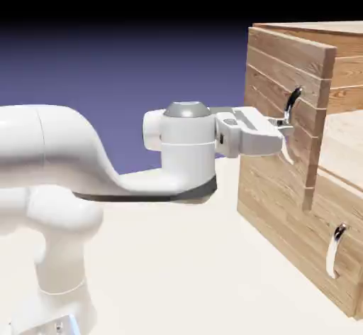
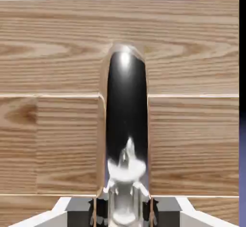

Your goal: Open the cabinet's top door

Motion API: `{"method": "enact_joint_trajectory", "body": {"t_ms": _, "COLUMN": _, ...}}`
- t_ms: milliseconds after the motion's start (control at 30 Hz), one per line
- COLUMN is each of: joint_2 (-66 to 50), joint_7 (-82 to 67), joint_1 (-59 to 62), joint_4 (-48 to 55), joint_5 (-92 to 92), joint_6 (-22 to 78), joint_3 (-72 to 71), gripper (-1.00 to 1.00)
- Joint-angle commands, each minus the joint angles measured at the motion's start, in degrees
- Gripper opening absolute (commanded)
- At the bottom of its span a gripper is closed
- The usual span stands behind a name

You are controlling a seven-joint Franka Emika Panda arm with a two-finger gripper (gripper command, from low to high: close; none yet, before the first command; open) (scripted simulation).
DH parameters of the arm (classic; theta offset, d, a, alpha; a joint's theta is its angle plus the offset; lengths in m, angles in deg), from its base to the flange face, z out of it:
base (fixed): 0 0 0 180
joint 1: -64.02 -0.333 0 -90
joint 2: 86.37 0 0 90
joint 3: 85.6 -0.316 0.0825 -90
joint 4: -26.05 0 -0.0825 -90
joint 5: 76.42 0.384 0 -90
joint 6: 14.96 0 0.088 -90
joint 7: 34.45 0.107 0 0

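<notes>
In the exterior view, the cabinet (image 1: 312,184) stands at the right, a boxy thing of light horizontal planks, and the top door (image 1: 283,106) already stands ajar, its free edge swung out from the carcass toward the arm. The curved chrome handle (image 1: 291,124) sits on the door's face with its long axis running up and down, bowing outward from the wood. The gripper (image 1: 286,129) reaches in level from the left and is pinched on that handle at roughly mid-height. The lower panel (image 1: 312,248) with its own silver handle (image 1: 334,250) lies flush and untouched.

As a judgement, the door is a rigid slab that will not flex but will swing in an arc about its hinge, so the pull has to follow that curve rather than run straight back. The polished metal bar looks slick (a grip could slide along it), so the middle of the bow, where the fingers sit now, seems the sound place to hold.

In the hand view, the handle (image 2: 126,125) fills the centre as a dark glossy bar, running top to bottom of the picture, with the door's planks (image 2: 53,139) lying crosswise behind it. The finger tips (image 2: 98,211) press against its lower end from either side, with no gap showing.
</notes>
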Motion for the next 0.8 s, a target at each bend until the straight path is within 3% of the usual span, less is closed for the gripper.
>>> {"method": "enact_joint_trajectory", "body": {"t_ms": 0, "joint_2": 0.86, "joint_7": -0.46, "joint_1": 1.95, "joint_4": -1.98, "joint_5": 1.89, "joint_6": 1.35, "joint_3": -2.08, "gripper": -1.00}}
{"method": "enact_joint_trajectory", "body": {"t_ms": 367, "joint_2": 12.86, "joint_7": -6.69, "joint_1": 14.89, "joint_4": -18.15, "joint_5": 25.86, "joint_6": 14.42, "joint_3": -24.92, "gripper": -1.00}}
{"method": "enact_joint_trajectory", "body": {"t_ms": 767, "joint_2": 21.20, "joint_7": -11.40, "joint_1": 13.26, "joint_4": -24.24, "joint_5": 53.69, "joint_6": 29.35, "joint_3": -49.83, "gripper": -1.00}}
